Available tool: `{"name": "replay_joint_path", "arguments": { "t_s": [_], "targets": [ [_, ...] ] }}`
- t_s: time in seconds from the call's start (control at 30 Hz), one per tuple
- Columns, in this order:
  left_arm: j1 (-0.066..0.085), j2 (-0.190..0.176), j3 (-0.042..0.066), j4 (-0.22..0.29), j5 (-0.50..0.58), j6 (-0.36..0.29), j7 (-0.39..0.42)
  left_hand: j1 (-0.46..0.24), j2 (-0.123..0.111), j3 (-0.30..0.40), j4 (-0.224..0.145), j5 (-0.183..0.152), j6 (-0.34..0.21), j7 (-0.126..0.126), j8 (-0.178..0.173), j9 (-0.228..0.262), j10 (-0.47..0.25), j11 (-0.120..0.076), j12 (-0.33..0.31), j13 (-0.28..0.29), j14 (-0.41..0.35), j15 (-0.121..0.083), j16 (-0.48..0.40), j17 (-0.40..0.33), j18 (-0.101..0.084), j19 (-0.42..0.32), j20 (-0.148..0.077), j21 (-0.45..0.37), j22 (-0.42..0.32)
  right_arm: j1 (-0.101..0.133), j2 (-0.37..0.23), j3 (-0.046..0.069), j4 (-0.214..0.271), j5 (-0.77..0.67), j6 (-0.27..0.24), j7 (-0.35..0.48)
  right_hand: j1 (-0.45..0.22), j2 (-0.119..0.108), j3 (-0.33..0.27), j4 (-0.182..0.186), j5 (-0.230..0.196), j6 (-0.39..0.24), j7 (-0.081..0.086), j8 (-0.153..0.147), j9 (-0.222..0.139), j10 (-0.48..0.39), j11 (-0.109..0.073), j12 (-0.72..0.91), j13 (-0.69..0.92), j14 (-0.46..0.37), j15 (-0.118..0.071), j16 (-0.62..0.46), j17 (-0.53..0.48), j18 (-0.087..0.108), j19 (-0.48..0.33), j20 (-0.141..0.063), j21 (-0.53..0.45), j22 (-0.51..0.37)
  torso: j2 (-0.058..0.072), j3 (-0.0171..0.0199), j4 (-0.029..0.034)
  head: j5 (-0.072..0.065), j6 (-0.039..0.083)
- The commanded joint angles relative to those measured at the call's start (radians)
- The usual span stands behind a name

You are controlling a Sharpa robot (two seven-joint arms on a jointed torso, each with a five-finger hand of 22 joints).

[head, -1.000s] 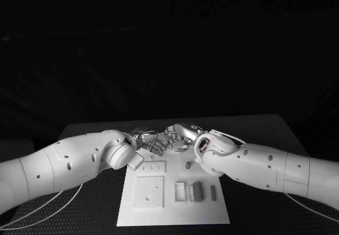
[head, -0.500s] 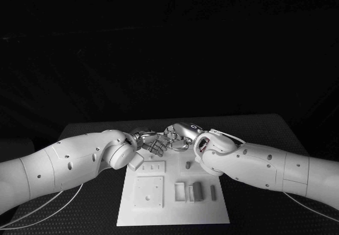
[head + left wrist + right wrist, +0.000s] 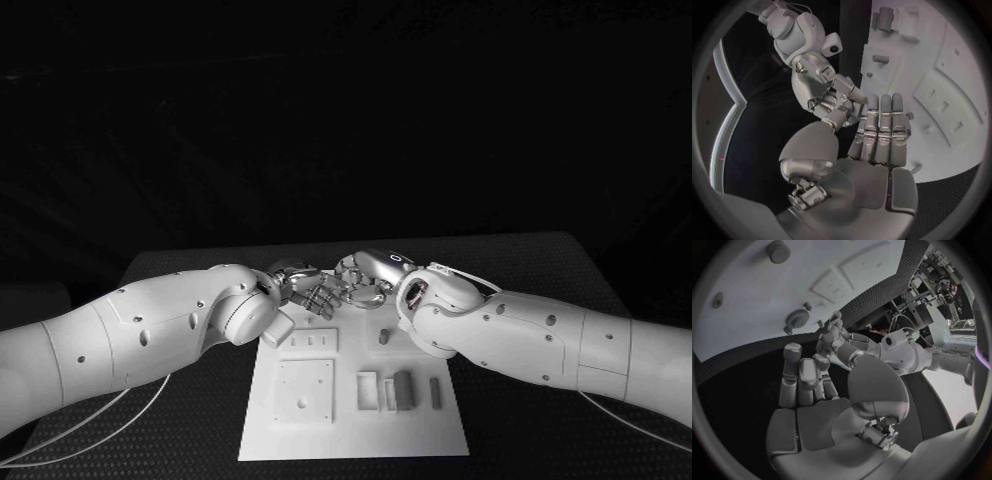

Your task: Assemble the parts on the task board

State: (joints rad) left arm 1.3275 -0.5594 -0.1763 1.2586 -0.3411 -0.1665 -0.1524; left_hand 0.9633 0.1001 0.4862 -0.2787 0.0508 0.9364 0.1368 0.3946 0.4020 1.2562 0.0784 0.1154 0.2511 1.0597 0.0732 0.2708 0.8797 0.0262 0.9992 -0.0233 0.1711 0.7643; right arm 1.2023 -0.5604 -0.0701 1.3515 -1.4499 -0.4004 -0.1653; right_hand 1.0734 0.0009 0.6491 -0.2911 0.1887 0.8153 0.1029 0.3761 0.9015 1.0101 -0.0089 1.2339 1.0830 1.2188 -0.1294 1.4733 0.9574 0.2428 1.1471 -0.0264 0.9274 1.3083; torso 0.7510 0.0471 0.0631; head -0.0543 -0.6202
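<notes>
Nearest the robot, the white task board lies flat in the middle of the black bench, its near edge square to the camera. On its near half sits a large square plate to the left, and just beside it to the right a row of small upright parts stands in a line. Further back on the board there's a smaller slotted plate, with a short peg standing just to its right.

Now to the far edge of the board, where both hands meet. The left hand comes in from the left, fingers stretched out flat and side by side in its own wrist view, over the board's edge, nothing in its palm. The right hand faces it, fingertips touching or very nearly touching the left's; its fingers are curled at the tips, and I cannot tell whether anything is pinched between them.
</notes>
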Motion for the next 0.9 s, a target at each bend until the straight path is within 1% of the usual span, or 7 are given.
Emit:
{"name": "replay_joint_path", "arguments": {
  "t_s": [0.03,0.1,0.17,0.27,0.57,0.67,0.9],
  "targets": [
    [0.002,0.005,0.003,0.005,-0.008,0.022,0.027,-0.008,0.009,0.005,0.002,-0.002,0.032,-0.02,0.006,0.003,0.013,-0.004,0.007,0.003,0.013,-0.003,0.007,0.004,0.014,0.007,-0.001,0.006,0.003,-0.002,0.001,-0.001,-0.002,-0.002,0.021,0.004,0.006,0.001,0.008,0.0,0.002,0.21,-0.032,0.005,0.016,-0.02,-0.025,-0.006,-0.001,-0.001,-0.007,-0.005,0.0,0.019,0.0,-0.008,0.003,0.017,0.0,0.0,0.0003,-0.001,0.0],
    [0.002,0.006,0.003,0.005,-0.008,0.021,0.031,-0.01,0.01,0.01,0.002,0.001,0.042,-0.024,0.009,0.004,0.022,-0.009,0.011,0.007,0.021,-0.008,0.011,0.012,0.014,0.015,-0.007,0.01,0.008,-0.002,0.001,-0.001,-0.002,-0.002,0.021,0.004,0.006,0.001,0.008,0.0,0.002,0.21,-0.032,0.005,0.016,-0.02,-0.025,-0.006,-0.001,-0.002,-0.007,-0.005,-0.001,0.019,0.0,-0.008,0.003,0.017,0.0,0.0,0.0003,-0.001,0.0],
    [0.002,0.006,0.003,0.004,-0.008,0.016,0.034,-0.014,0.0,0.027,0.001,0.035,0.053,-0.03,0.009,0.003,0.031,-0.013,0.013,0.012,0.029,-0.013,0.013,0.023,0.011,0.021,-0.013,0.013,0.015,-0.002,0.001,-0.001,-0.002,-0.002,0.021,0.004,0.006,0.001,0.008,0.0,0.002,0.21,-0.032,0.004,0.016,-0.02,-0.025,-0.006,-0.001,-0.001,-0.007,-0.005,-0.001,0.019,0.0,-0.008,0.003,0.017,0.0,0.0,0.0002,-0.001,0.0],
    [0.002,0.007,0.003,0.002,-0.008,0.011,0.037,-0.039,-0.018,0.044,-0.001,0.156,0.071,-0.038,0.011,0.006,0.044,-0.019,0.015,0.023,0.039,-0.019,0.013,0.044,0.006,0.027,-0.021,0.017,0.029,-0.002,0.003,-0.001,-0.002,-0.002,0.022,0.005,0.006,0.001,0.008,0.0,0.002,0.21,-0.032,0.004,0.016,-0.02,-0.025,-0.006,-0.001,-0.002,-0.007,-0.006,-0.002,0.019,0.0,-0.008,0.003,0.017,0.0,0.0,-0.0002,-0.001,-0.002],
    [0.001,0.017,0.003,-0.002,-0.008,0.001,0.044,-0.094,-0.039,0.063,-0.008,0.434,0.109,-0.057,0.019,0.026,0.072,-0.036,0.025,0.068,0.065,-0.034,0.012,0.105,-0.005,0.029,-0.036,0.019,0.067,-0.002,0.005,-0.001,0.0,0.001,0.022,0.007,0.006,0.001,0.008,0.0,0.002,0.211,-0.032,0.003,0.017,-0.02,-0.026,-0.007,-0.001,-0.002,-0.007,-0.006,-0.001,0.019,-0.001,-0.008,0.002,0.017,0.0,0.0,0.0,-0.001,-0.003],
    [0.001,0.019,0.002,-0.002,-0.009,-0.002,0.047,-0.104,-0.059,0.111,-0.003,0.449,0.121,-0.062,0.019,0.032,0.079,-0.04,0.028,0.088,0.074,-0.038,0.009,0.125,-0.008,0.033,-0.04,0.019,0.079,-0.002,0.006,-0.001,0.0,0.001,0.022,0.007,0.006,0.001,0.008,0.0,0.002,0.211,-0.032,0.003,0.017,-0.019,-0.026,-0.007,-0.002,-0.002,-0.007,-0.006,-0.002,0.019,-0.001,-0.008,0.002,0.017,0.0,0.0001,0.0002,-0.001,-0.003],
    [0.001,0.02,0.002,-0.003,-0.017,-0.015,0.047,-0.126,-0.063,0.131,-0.005,0.515,0.131,-0.066,0.018,0.04,0.082,-0.044,0.03,0.109,0.079,-0.04,0.003,0.145,-0.01,0.035,-0.043,0.019,0.093,-0.002,0.006,-0.001,0.001,0.001,0.022,0.007,0.006,0.001,0.008,0.0,0.002,0.211,-0.032,0.002,0.017,-0.019,-0.026,-0.007,-0.002,-0.003,-0.007,-0.007,-0.003,0.019,-0.001,-0.008,0.002,0.017,0.0,0.0005,-0.0002,-0.001,-0.004]
  ]
}}
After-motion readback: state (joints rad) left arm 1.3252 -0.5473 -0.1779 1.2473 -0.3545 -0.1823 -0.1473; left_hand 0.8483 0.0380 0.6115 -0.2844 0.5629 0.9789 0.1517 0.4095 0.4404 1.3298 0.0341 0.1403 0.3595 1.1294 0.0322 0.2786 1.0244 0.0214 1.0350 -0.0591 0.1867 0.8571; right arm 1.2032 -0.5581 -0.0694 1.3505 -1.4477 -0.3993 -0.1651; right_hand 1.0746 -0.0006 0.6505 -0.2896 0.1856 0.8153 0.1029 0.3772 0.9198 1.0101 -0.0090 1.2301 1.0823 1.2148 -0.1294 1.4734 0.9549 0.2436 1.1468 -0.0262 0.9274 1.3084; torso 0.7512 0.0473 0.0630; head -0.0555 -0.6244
